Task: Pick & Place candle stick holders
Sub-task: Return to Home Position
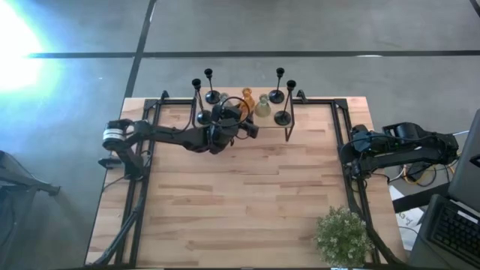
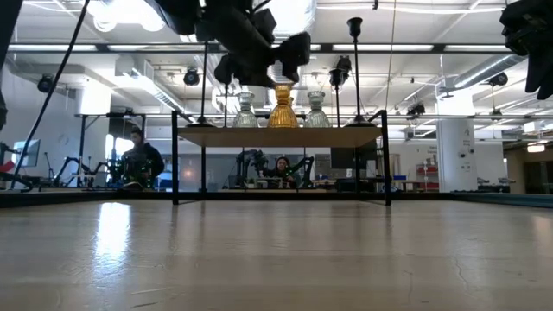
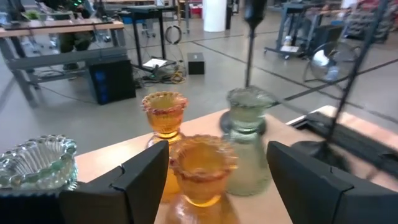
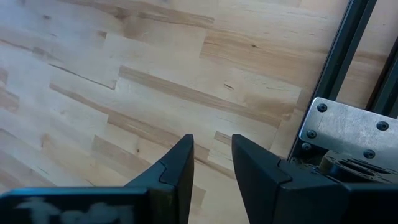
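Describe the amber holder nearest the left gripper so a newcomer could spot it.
Start at the raised shelf along the table's far edge, then go to its middle, where the left gripper hangs with fingers open. It is the amber holder framed between those fingers, nearer than the second amber holder and beside a pale-green holder.

The amber holders [image 3: 200, 167] are translucent orange-gold glass with beaded rims. The green holders [image 3: 247, 146] are pale, almost clear glass. The black holders [image 1: 282, 116] are plain black. The shelf [image 2: 281, 136] has a light wood top on black legs. The surface [image 1: 247, 195] is pale wood in butcher-block strips. The plant [image 1: 343, 236] is green. The left gripper [image 3: 217, 149] and right gripper [image 4: 211, 146] are dark grey.
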